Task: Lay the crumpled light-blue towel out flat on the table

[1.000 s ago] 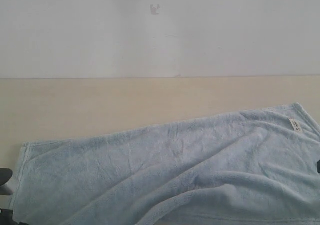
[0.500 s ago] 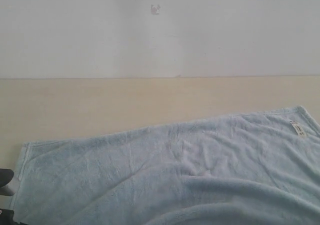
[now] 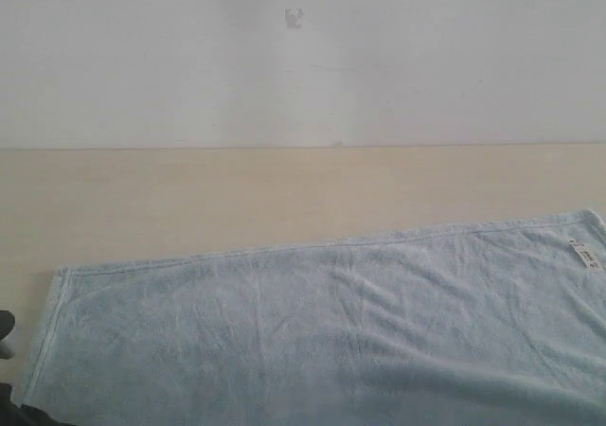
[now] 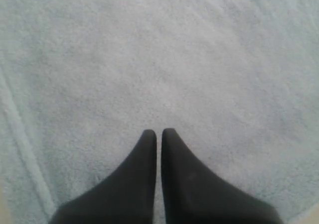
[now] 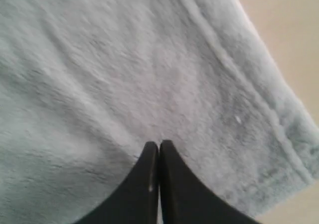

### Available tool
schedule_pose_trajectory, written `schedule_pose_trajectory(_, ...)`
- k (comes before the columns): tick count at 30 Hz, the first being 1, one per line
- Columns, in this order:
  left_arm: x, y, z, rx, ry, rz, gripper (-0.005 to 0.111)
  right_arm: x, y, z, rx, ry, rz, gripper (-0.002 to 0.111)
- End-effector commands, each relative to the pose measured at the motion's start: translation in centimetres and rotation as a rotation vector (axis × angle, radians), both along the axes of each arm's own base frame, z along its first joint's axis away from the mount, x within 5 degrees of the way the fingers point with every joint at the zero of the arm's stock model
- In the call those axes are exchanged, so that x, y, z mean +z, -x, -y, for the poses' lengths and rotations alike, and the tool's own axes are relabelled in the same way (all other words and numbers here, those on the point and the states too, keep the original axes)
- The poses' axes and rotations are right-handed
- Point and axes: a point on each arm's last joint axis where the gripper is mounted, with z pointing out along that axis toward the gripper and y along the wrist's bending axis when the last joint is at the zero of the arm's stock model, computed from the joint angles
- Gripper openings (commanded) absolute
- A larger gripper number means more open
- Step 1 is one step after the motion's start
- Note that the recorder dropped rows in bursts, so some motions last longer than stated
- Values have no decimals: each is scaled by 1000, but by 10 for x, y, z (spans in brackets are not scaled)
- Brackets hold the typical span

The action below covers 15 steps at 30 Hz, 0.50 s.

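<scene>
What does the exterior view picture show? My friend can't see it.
A big light-blue towel lies spread almost flat across a pale beige table, with a small white tag near its far right corner. A plain white wall stands behind.

Light-blue towel [image 3: 312, 331] on a beige counter [image 3: 284, 194]
The towel is a plain, fleecy pale blue, its stitched hem [image 5: 259, 74] the same shade, with a small white tag [image 3: 587, 255] bearing faint dark print. The counter shows a pale wood-look grain, the wall [image 3: 426, 66] is plain white, and the jaws are black.
</scene>
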Motion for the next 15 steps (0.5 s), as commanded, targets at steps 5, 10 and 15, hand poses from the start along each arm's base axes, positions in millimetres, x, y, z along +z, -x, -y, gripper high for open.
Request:
schedule_pose_trajectory(5,21,-28,-9,257,-11,122,4,17,-19,-23,21,-243,249,0)
schedule_pose_trajectory(10,50,-54,2,261,53,222,4,27,-25,-46,212,-474,367,0)
schedule_pose_trajectory(15,80,-76,0,275,-8,376,4,35,-26,-57,272,-600,426,0)
